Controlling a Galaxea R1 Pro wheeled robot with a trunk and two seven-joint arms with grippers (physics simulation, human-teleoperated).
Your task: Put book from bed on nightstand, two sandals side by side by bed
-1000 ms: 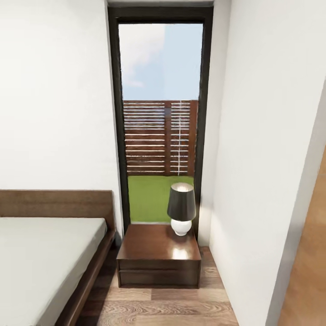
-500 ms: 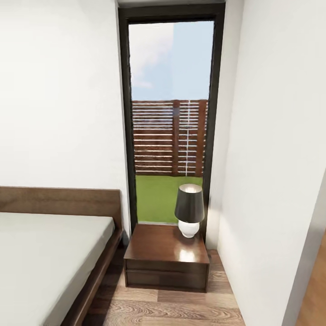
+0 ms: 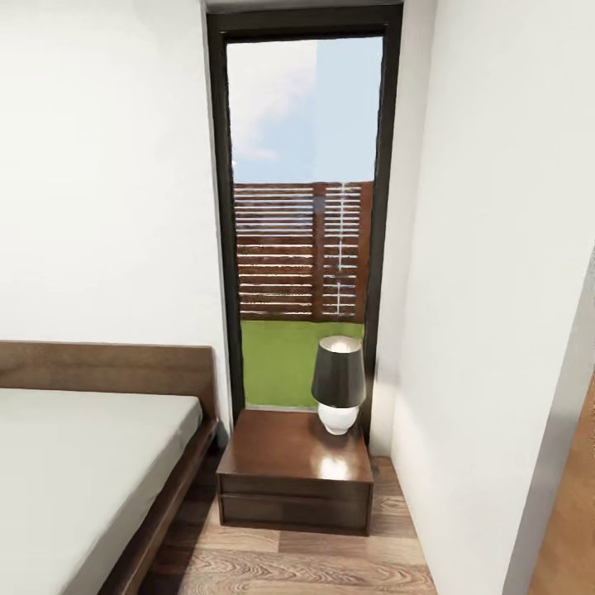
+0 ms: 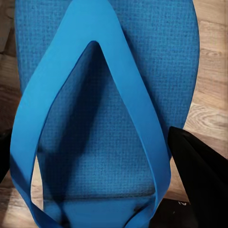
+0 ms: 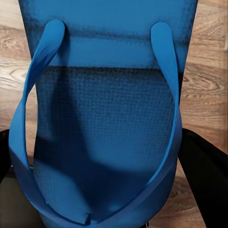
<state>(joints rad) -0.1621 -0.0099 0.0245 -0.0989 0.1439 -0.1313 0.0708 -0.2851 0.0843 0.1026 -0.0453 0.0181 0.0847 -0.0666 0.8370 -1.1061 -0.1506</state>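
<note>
Two blue sandals were each held in a gripper, one per arm, above a wood plank floor (image 4: 211, 90). In the left wrist view, the left gripper (image 4: 90, 166) had its dark fingers (image 4: 194, 175) on either side of the left sandal (image 4: 109, 142), one finger at each edge of the sole, closed against it; the sandal lay between the fingers and ran away from the gripper, its V-shaped strap narrowing toward the far end. In the right wrist view, the right gripper (image 5: 102, 175) likewise pressed its dark fingers (image 5: 204, 171) against the two edges of the right sandal (image 5: 104, 123); here the strap's loop lay at the gripper end and its two ends met the sole farther off. Each sandal stood clear of the floor seen beyond it.

In the head view, the bed (image 3: 83, 471) with its grey mattress and brown frame stood at the left against a white wall. The nightstand (image 3: 293, 479) stood just beside the bed's head, below a tall dark-framed window (image 3: 302, 215). A lamp (image 3: 338, 384) with a dark shade and white base rested on the nightstand's rear right corner.
</note>
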